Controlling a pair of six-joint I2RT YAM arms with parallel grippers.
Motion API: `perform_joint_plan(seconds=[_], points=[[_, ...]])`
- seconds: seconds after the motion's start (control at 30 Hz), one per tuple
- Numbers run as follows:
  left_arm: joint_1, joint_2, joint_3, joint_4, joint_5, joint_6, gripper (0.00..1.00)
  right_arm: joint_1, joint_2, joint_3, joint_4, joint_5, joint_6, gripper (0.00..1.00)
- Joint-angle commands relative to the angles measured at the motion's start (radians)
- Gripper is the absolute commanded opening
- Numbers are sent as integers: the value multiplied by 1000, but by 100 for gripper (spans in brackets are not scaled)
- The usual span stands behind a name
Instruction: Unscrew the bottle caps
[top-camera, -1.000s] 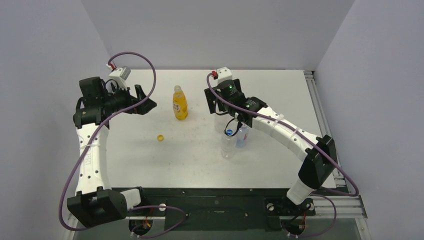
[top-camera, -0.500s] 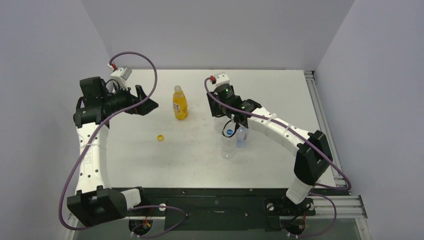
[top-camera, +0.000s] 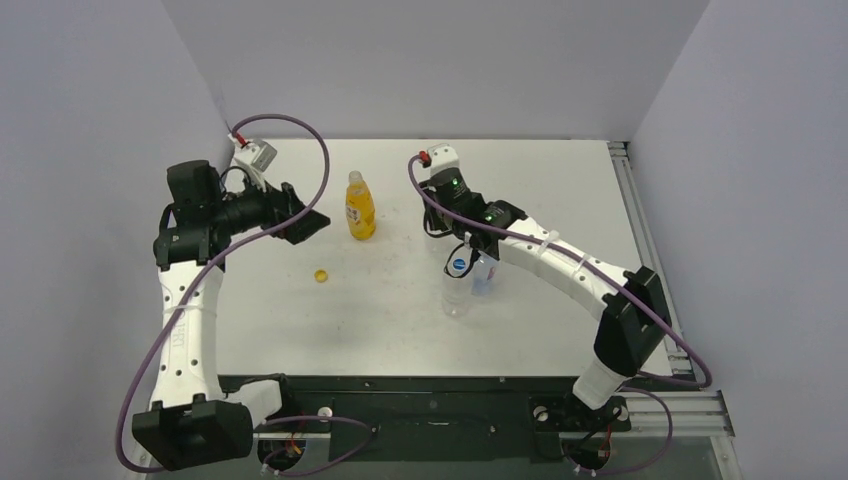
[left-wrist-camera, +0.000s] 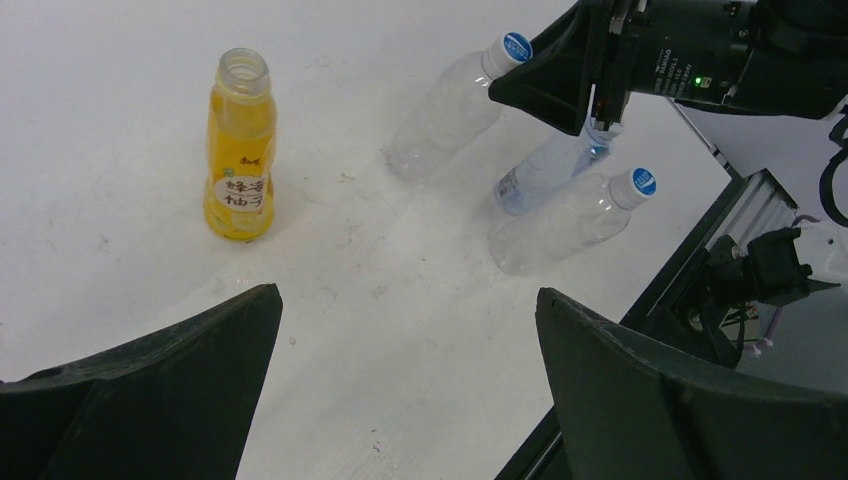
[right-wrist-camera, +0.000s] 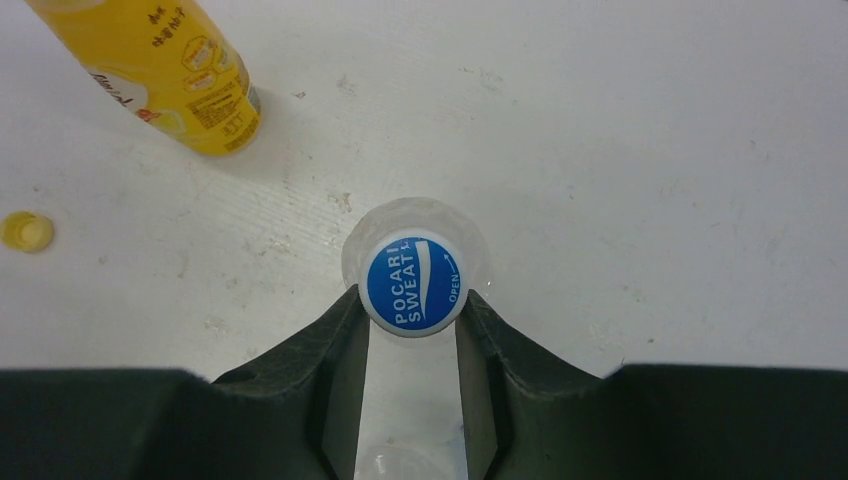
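In the right wrist view my right gripper (right-wrist-camera: 412, 296) is shut on a white bottle cap with a blue top (right-wrist-camera: 414, 282), one finger on each side. The cap sits on an upright clear bottle (right-wrist-camera: 420, 212). The left wrist view shows that bottle (left-wrist-camera: 448, 108) at the back, a shorter clear bottle with a bluish label (left-wrist-camera: 540, 172) and a third clear bottle (left-wrist-camera: 565, 218) with its blue-topped cap (left-wrist-camera: 643, 181). The yellow-orange bottle (top-camera: 360, 207) stands with an open neck. Its yellow cap (top-camera: 321, 275) lies on the table. My left gripper (top-camera: 306, 222) hovers open, left of the yellow bottle.
The white table (top-camera: 560, 190) is walled at the back and on both sides. A metal rail (top-camera: 640, 220) runs along its right edge, and the black base plate (top-camera: 430, 400) lies along the near edge. The clear bottles stand close together under my right arm.
My right gripper has come down over the clear bottle's cap and closed on it. My left arm has shifted slightly right and toward the yellow bottle, still open.
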Motion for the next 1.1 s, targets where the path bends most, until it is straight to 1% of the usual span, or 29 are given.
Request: perform_joint_plan(seconds=[0.0, 0.17, 0.27, 0.33, 0.37, 0.43, 0.47, 0.5, 0.57, 0.6, 0.7, 0.77, 0.9, 1.07], points=[[-22, -62, -23, 17, 95, 85, 96, 92, -126, 20, 22, 74, -40, 19], [-60, -96, -43, -65, 116, 215, 97, 225, -186, 42, 13, 150, -61, 18], [-68, -126, -53, -135, 182, 337, 97, 280, -224, 74, 2, 153, -52, 18], [-68, -174, -75, -135, 223, 391, 97, 321, -244, 96, -12, 150, -44, 18], [-70, -219, -101, -120, 234, 397, 97, 346, -249, 103, -21, 148, -37, 19], [-73, -290, -158, -11, 260, 349, 96, 378, -266, 120, -32, 131, -19, 20], [-75, -313, -175, 79, 278, 298, 96, 395, -277, 128, -34, 119, -1, 21], [-77, -349, -204, 117, 287, 277, 97, 404, -282, 130, -33, 112, 8, 22], [-97, -386, -232, 231, 309, 216, 97, 434, -296, 135, -24, 95, 30, 23], [-106, -392, -237, 245, 311, 194, 97, 451, -304, 135, -18, 87, 43, 23], [-152, -404, -242, 227, 292, 223, 97, 475, -312, 145, 7, 45, 67, 25], [-198, -417, -244, 217, 245, 281, 97, 486, -316, 153, 14, 24, 84, 26], [-238, -460, -267, 237, 145, 349, 97, 494, -322, 163, 26, -7, 108, 27], [-250, -446, -241, 154, 155, 415, 97, 499, -321, 166, 60, -38, 137, 28]])
